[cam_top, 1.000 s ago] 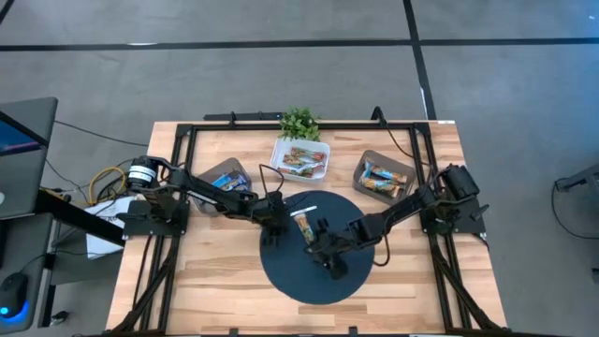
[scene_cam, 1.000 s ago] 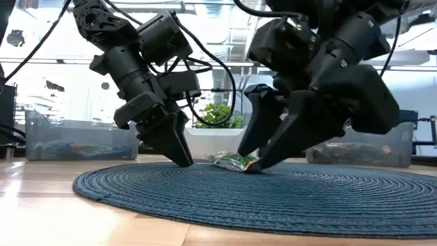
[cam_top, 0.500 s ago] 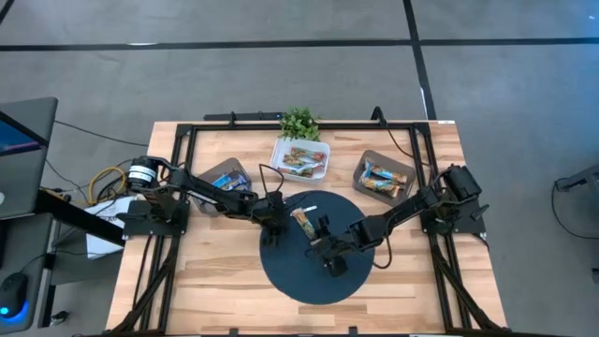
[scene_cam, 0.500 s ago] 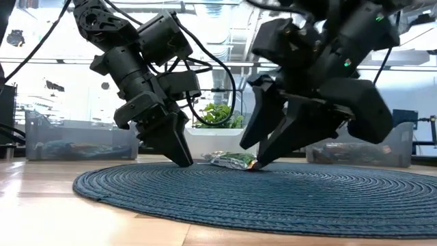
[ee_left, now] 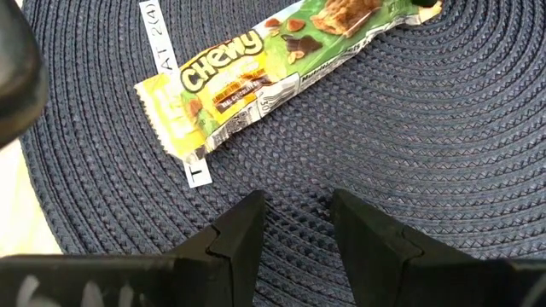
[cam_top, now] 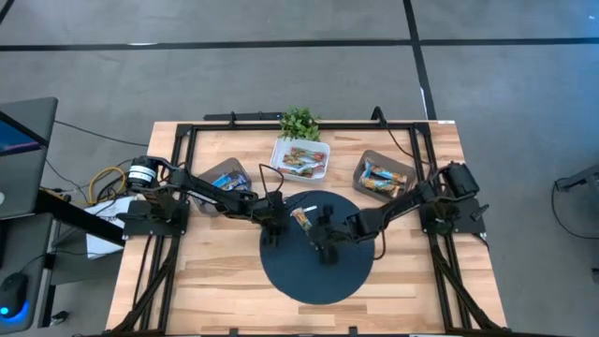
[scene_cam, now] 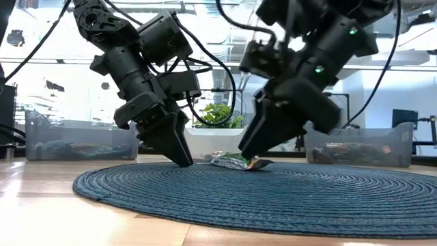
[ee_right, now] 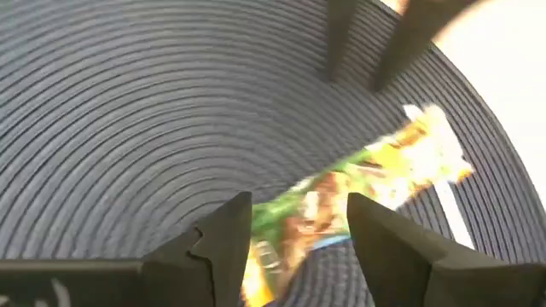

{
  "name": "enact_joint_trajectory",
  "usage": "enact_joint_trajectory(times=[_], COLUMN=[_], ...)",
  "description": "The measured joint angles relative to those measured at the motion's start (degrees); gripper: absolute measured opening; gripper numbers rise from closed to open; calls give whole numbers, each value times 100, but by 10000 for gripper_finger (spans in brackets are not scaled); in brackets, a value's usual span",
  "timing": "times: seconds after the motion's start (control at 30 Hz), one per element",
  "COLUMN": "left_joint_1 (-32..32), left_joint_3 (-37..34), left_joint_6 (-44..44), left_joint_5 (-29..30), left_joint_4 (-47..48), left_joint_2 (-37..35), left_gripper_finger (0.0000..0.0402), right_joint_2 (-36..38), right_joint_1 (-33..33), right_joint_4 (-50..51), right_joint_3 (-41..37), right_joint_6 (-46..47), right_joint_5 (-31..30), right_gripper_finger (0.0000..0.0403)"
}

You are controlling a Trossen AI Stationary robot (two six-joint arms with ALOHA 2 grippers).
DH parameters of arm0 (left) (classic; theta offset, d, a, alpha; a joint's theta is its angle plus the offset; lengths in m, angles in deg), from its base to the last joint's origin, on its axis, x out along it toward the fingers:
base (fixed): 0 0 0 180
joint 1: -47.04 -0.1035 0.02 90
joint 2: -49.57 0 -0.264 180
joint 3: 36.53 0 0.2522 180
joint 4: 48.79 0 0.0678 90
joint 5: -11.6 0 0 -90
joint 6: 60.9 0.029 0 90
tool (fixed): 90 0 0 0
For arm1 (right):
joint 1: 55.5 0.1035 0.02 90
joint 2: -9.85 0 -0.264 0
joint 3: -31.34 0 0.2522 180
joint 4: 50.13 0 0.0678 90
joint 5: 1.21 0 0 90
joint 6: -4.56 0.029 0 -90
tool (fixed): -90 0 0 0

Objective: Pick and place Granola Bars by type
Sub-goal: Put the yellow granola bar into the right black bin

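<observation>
Straddling one end of the bar [ee_right: 341, 200] with fingers apart, right end effector [ee_right: 299, 243] down at the mat [cam_top: 309, 271]. Tipped onto the mat just beside the bar's other end, left end effector [ee_left: 297, 223], fingers slightly apart, gripping nothing. More bars in bins [cam_top: 382, 178] well beyond both, on the counter [cam_top: 215, 281].

Wooden table [cam_top: 215, 271] with dark round woven mat [cam_top: 309, 276], three bins, small plant [cam_top: 299, 122].

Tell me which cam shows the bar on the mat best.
Left wrist view: the granola bar lies flat and nearly whole on the mat, "Chewy" readable. In the right wrist view it is blurred, partly behind the right gripper. The high view shows a speck; the low view shows only its edge.
</observation>
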Motion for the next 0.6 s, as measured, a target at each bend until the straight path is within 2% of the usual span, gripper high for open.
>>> enact_joint_trajectory(times=[0.13, 0.23, 0.4, 0.6], left_joint_1=[0, 0, 2, 2], left_joint_3=[-1, -1, -1, -1], left_joint_6=[0, 0, 0, 0], left_joint_5=[-2, -2, -2, -4], left_joint_4=[0, 0, -4, -4], left_joint_2=[0, 0, 0, 0], left_gripper_finger=[137, 137, 137, 137], right_joint_2=[1, -35, -37, -39], right_joint_1=[-203, -300, -299, -301], right_joint_4=[-4, -35, 161, 641], right_joint_3=[2, 13, 13, 19], right_joint_6=[1016, 1355, 1595, 1670], right_joint_5=[540, 962, 996, 973], right_gripper_finger=[200, 213, 229, 220])
